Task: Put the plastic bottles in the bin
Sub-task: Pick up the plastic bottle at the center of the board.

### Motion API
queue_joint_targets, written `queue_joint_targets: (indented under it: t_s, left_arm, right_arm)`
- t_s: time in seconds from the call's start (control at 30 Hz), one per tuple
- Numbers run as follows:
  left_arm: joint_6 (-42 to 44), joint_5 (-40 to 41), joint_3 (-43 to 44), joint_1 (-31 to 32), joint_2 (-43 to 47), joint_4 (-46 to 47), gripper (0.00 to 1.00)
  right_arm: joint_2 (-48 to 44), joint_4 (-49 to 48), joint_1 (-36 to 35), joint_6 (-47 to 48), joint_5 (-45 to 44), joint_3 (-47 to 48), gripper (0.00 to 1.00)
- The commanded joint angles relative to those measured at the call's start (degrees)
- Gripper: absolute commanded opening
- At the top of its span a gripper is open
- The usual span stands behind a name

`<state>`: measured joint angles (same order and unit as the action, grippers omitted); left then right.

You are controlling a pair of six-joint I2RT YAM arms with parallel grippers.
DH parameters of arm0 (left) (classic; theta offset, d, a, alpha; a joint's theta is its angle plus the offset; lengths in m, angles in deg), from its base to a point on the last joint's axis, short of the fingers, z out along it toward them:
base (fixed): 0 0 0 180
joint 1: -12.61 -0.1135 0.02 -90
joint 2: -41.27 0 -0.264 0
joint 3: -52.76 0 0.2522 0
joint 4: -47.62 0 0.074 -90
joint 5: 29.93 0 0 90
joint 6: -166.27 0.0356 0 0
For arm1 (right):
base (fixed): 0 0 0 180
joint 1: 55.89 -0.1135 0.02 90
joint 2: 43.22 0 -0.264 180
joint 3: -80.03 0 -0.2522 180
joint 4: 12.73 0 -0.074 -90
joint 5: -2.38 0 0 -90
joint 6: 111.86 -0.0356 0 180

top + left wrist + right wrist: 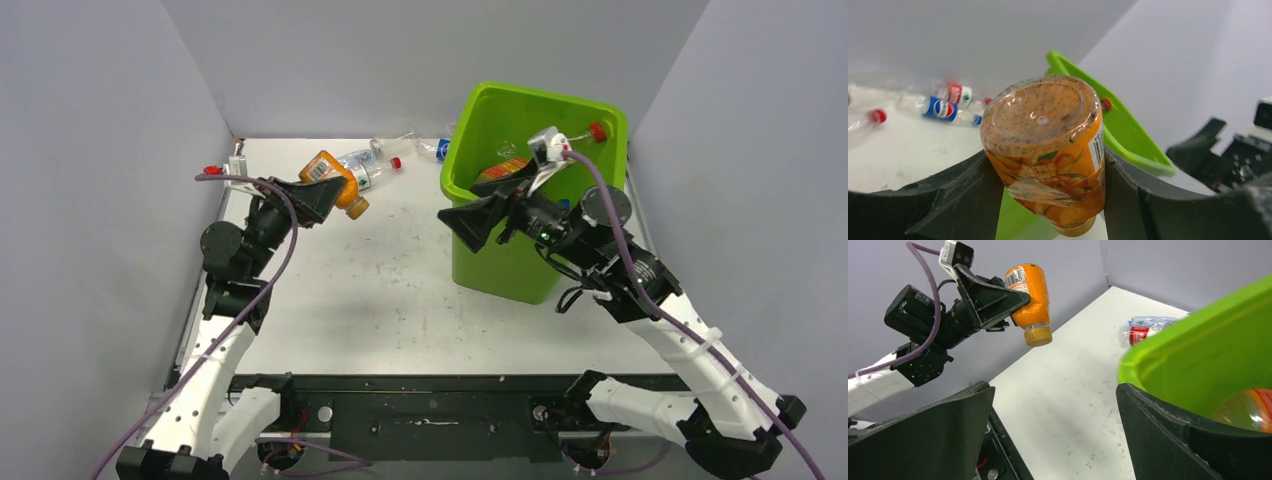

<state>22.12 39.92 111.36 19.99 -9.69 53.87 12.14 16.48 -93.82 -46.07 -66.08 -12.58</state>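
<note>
My left gripper [330, 190] is shut on an orange plastic bottle [349, 197], held off the table with its cap end down, at the back left. In the left wrist view both fingers press the bottle's [1045, 145] labelled sides, its speckled base facing the camera. The lime-green bin [520, 262] stands at the right, with an orange bottle [505, 168] and a red-capped one [597, 130] inside. My right gripper [478, 222] hangs open and empty beside the bin's left wall [1218, 355]. Loose bottles lie at the back: a clear red-capped one [368, 166] and a Pepsi one [440, 148].
Grey walls close in the table on three sides. A small red cable plug sits on my left wrist camera's mount. The left wrist view shows a Pepsi bottle [943, 108] and a red-label bottle [958, 93] by the back wall.
</note>
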Motion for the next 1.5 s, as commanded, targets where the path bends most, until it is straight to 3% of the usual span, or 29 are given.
queue_joint_targets:
  t_s: [0.0, 0.13, 0.27, 0.57, 0.67, 0.77, 1.07, 1.23, 1.3, 1.37, 1.47]
  left_arm:
    - [8.3, -7.7, -3.5, 2.9, 5.7, 15.9, 0.24]
    - [6.6, -9.5, -9.3, 4.8, 9.8, 24.7, 0.23]
    - [5.7, -12.4, -10.6, 6.9, 12.6, 26.8, 0.20]
    - [7.5, -14.2, -10.7, 13.0, 15.5, 25.3, 0.16]
    - [7.4, -14.2, -10.8, 14.6, 15.7, 25.2, 0.16]
    - [7.0, -13.9, -11.0, 15.2, 16.2, 25.1, 0.16]
    - [3.9, -13.9, -11.4, 16.5, 15.4, 28.6, 0.18]
    - [5.7, -10.9, -11.9, 17.2, 16.7, 25.8, 0.54]
    - [7.3, -9.9, -11.7, 17.7, 17.3, 24.3, 0.75]
    - [9.8, -8.8, -11.5, 18.2, 18.1, 22.7, 1.00]
    - [16.6, -2.5, -11.5, 18.9, 21.2, 16.9, 0.96]
  right_arm:
    - [3.6, 0.6, -15.2, 7.4, -19.1, 5.8, 0.98]
    - [6.4, -2.5, -36.8, 16.8, -43.5, 3.6, 0.98]
    - [7.2, -10.5, -44.8, 22.6, -54.1, -1.7, 0.98]
    - [10.5, -25.3, -45.4, 26.5, -55.3, -8.6, 0.98]
    - [11.2, -30.1, -45.3, 27.2, -53.9, -9.8, 0.94]
    - [12.1, -32.8, -45.4, 27.5, -51.5, -10.1, 0.86]
    - [16.0, -31.3, -45.2, 26.0, -48.2, -7.7, 0.49]
    - [14.6, -29.4, -44.8, 24.2, -46.5, -7.8, 0.20]
    - [12.7, -27.4, -44.7, 23.1, -46.2, -7.4, 0.06]
    - [10.5, -23.6, -44.7, 21.7, -46.2, -6.3, 0.05]
    - [7.4, -11.7, -44.7, 18.9, -46.8, -1.8, 0.05]
